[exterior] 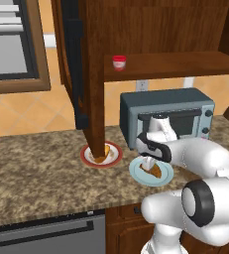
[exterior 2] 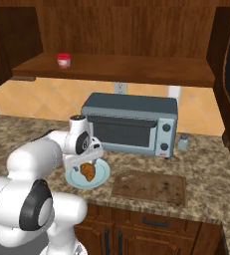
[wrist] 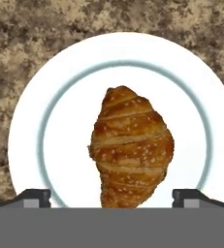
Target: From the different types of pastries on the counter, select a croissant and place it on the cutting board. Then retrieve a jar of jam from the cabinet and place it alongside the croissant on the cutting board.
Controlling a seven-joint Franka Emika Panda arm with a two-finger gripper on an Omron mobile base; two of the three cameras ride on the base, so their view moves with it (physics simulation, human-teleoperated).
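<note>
left base view: the gripper hangs over the pale blue plate on the counter, the croissant just under it. the other pastry sits on a red-rimmed plate at about 9 o'clock from it; the jar of jam stands on the cabinet shelf.

right base view: the cutting board lies bare at 3 o'clock of the pale blue plate, near it.

hand view: the fingers are spread wide, holding nothing, one at each side of the croissant. best to descend straight, keep it centred, close across its narrow width, then lift clear before swinging to the board.
</note>
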